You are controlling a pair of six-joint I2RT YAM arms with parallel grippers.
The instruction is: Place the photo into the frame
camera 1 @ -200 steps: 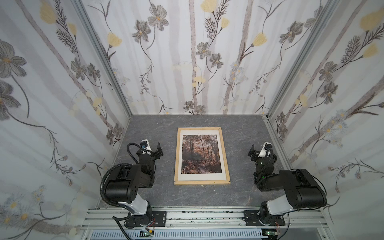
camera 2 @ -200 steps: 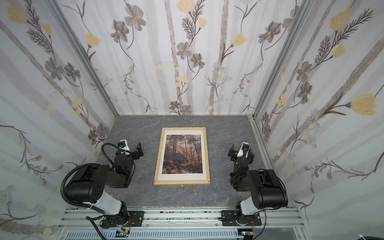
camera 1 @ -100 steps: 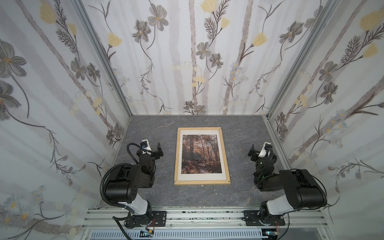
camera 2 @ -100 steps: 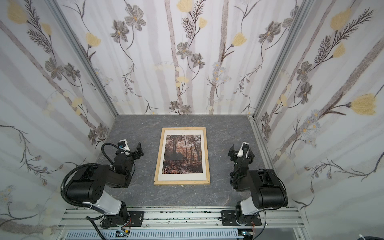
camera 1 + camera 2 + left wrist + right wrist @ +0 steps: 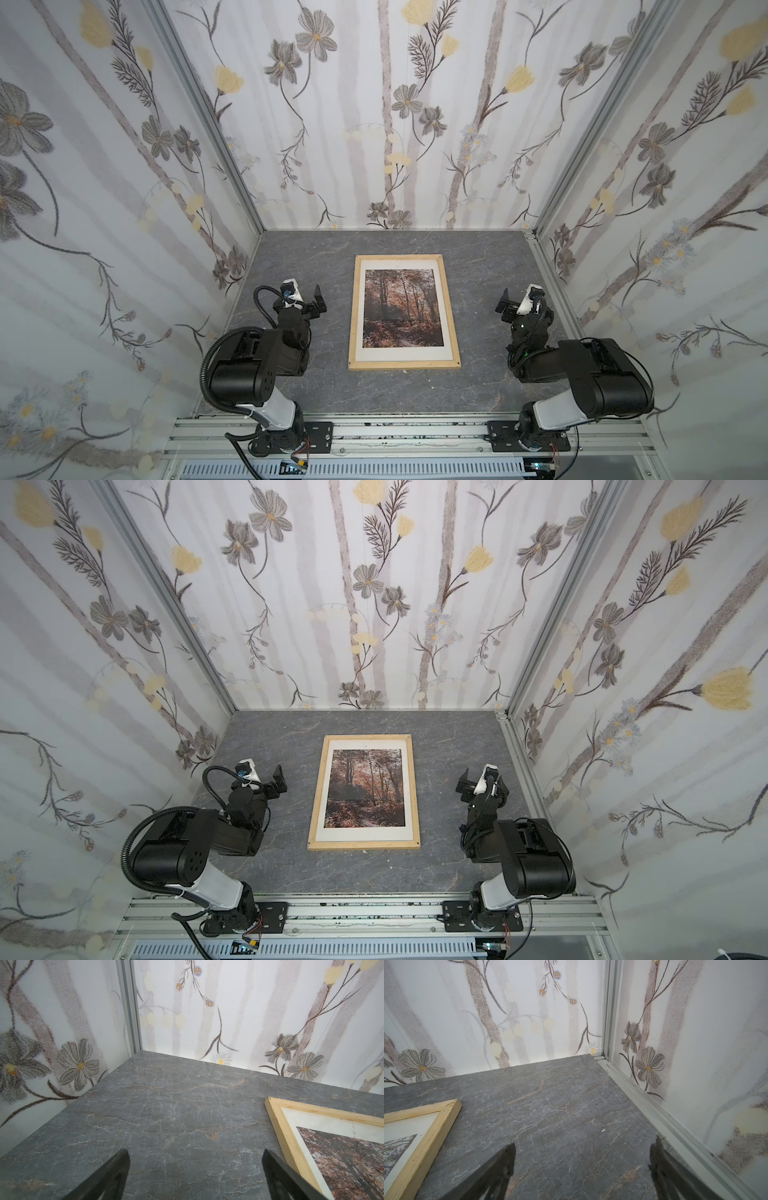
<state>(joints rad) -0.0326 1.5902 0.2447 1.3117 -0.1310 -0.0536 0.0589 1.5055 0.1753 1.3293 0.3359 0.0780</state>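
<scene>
The frame (image 5: 354,316) (image 5: 364,845), made of thin pale wood strips, lies flat in the middle of the grey marbled table in both top views. The photo (image 5: 401,307) (image 5: 365,787) lies inside it, autumn forest side up with a white border all round. My left gripper (image 5: 305,301) (image 5: 266,783) rests left of the frame, open and empty. My right gripper (image 5: 521,305) (image 5: 482,787) rests right of it, also open and empty. The left wrist view shows a frame corner (image 5: 276,1118) and the photo (image 5: 332,1147) beside the open gripper (image 5: 195,1155). In the right wrist view the gripper (image 5: 584,1147) stands wide over bare table, near another frame corner (image 5: 436,1132).
Flower-patterned walls close the table (image 5: 299,257) on the left, back and right. An aluminium rail (image 5: 415,428) carries both arm bases along the front edge. A metal strip (image 5: 643,1101) runs along the right wall beside my right gripper. A tiny white speck (image 5: 602,1130) lies on the table.
</scene>
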